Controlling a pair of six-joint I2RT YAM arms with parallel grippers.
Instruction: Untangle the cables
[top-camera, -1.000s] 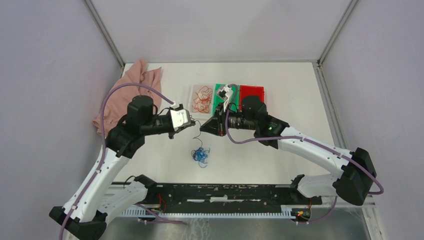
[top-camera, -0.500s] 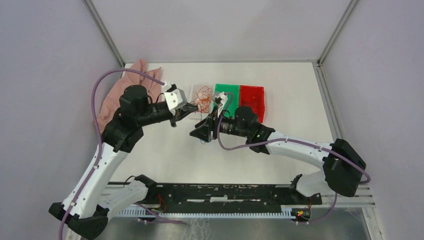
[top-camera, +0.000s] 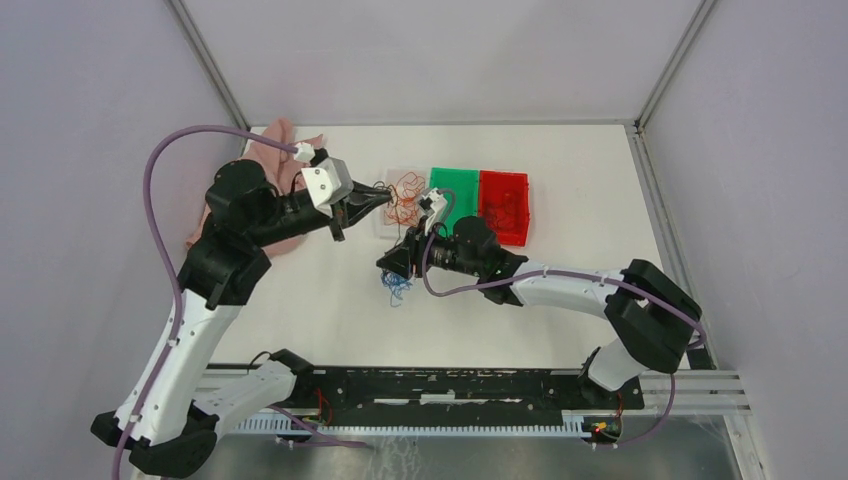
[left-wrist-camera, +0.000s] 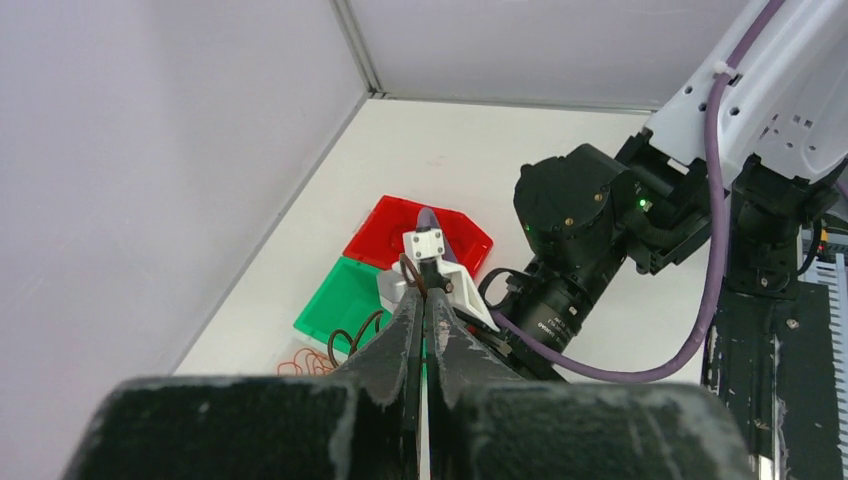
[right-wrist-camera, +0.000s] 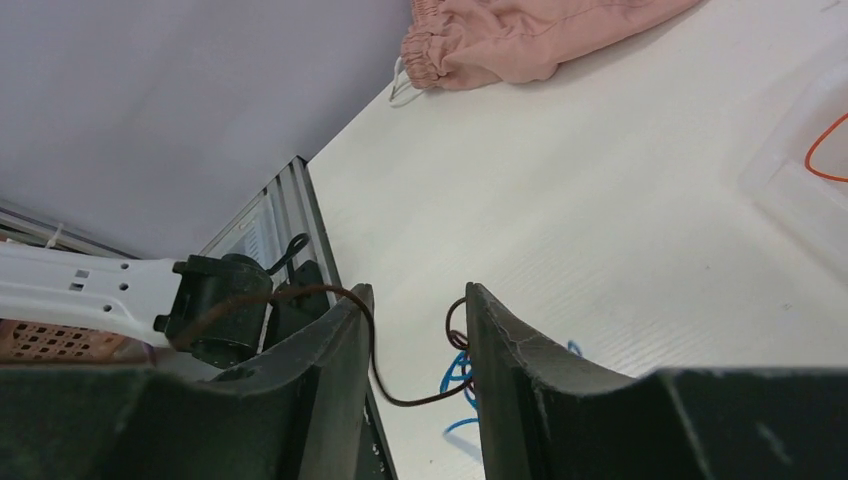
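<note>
Top: L gripper (top-camera: 378, 197) over clear plastic tray (top-camera: 386, 223) w/ curly orange cables (top-camera: 405, 190); green tray (top-camera: 458, 182) & red tray (top-camera: 505, 188) beside it. R gripper (top-camera: 390, 263) just above blue cable tangle (top-camera: 397, 287) on white table (top-camera: 600, 200). 1 s ago tips met mid-table; L since went back, R down.
L wrist: jaws pressed together, pinching thin dark brown cable (left-wrist-camera: 406, 272).
R wrist: fingers spread, same cable looping between.

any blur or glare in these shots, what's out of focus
Top view: even light, faint shadows, no harsh glare; blue cables tiny. Left wrist: left tool soft and dark near the lens, red tray crisp. Right wrist: fingers slightly soft, cloth sharp.
</note>
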